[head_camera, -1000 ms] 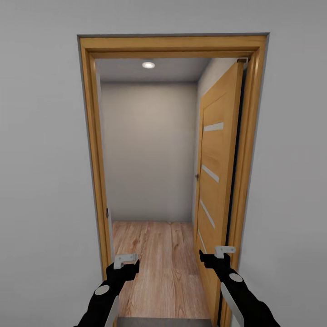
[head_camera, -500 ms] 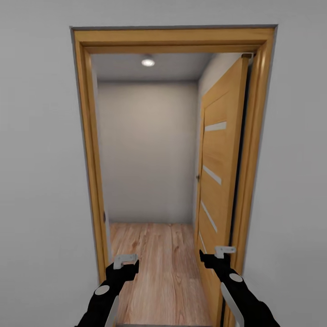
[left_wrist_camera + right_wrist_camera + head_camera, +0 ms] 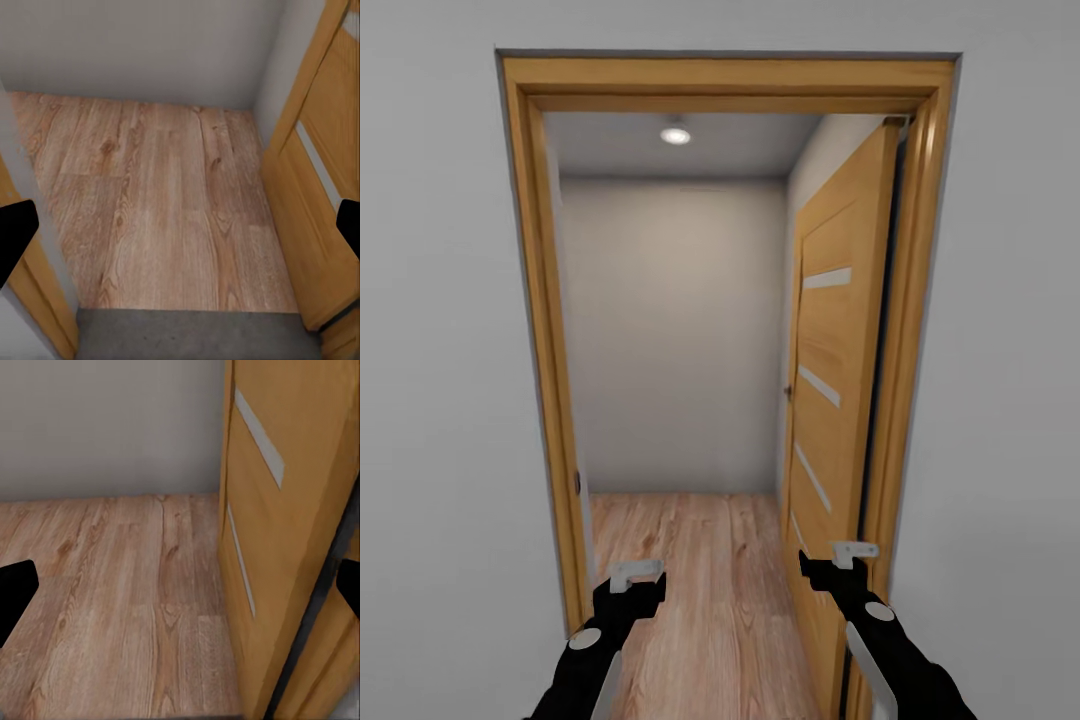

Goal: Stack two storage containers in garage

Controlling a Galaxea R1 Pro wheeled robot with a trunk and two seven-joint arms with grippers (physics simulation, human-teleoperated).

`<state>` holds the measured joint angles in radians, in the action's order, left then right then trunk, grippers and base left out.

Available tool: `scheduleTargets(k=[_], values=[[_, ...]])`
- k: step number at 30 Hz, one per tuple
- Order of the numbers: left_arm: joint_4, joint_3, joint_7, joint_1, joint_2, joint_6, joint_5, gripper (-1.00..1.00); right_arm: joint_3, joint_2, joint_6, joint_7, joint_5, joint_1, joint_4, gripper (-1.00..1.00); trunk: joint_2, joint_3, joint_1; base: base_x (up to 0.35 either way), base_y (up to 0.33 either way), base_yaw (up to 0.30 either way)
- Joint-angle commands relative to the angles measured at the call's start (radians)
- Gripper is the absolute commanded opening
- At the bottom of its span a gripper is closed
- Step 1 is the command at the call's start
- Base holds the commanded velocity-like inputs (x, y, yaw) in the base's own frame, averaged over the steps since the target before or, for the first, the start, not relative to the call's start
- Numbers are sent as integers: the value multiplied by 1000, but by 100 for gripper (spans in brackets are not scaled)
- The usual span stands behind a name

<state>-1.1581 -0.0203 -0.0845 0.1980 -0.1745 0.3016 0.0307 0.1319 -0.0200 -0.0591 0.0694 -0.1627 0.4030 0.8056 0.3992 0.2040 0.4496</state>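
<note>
Both sets of jaws stand wide apart and hold nothing: in each wrist view the two black fingertips sit at opposite edges of the picture with bare flooring between them. The plain pale grey wall (image 3: 440, 380) takes up most of the head view, and a tall wooden door frame in honey-coloured timber (image 3: 540, 330) is cut into it. Through the opening lies a small room with a pale back wall (image 3: 670, 330), a grey ceiling and one round ceiling light (image 3: 675, 134). A honey-coloured wooden door with narrow frosted glass slats (image 3: 835, 380) is swung inward against the right side of the opening, its small dark handle (image 3: 787, 392) facing the room. Light wood-plank flooring (image 3: 700, 580) covers the room beyond, and in the left wrist view a strip of dark grey concrete floor (image 3: 187, 334) meets it at the threshold. The left gripper (image 3: 637, 574) and the right gripper (image 3: 840, 556), both black with pale grey fittings, are held low and level at the doorway, the left one near the left jamb and the right one just beside the open door's edge. No rust-red storage bin can be placed from these views.
</note>
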Motion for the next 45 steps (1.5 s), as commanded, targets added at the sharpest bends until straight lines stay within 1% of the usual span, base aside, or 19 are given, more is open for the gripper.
scheduleTargets(k=[1, 10, 24, 45], values=[[-2, -1, -4, 0, 0, 6, 3, 100, 6, -1, -4, 7, -10, 0, 1, 100, 1, -1, 0, 1, 0, -234], [-2, -1, -4, 0, 0, 6, 3, 100, 6, -1, -4, 7, -10, 0, 1, 100, 1, -1, 0, 0, 0, -219], [-2, -1, -5, 0, 0, 7, 3, 100, 6, -1, -5, 7, -10, 0, 1, 100, 1, -2, 0, 0, 0, -19], [-2, -1, -6, 0, 0, 7, 3, 100, 6, -1, -5, 7, -9, 0, -6, 100, 1, -34, 0, 0, 0, 0]])
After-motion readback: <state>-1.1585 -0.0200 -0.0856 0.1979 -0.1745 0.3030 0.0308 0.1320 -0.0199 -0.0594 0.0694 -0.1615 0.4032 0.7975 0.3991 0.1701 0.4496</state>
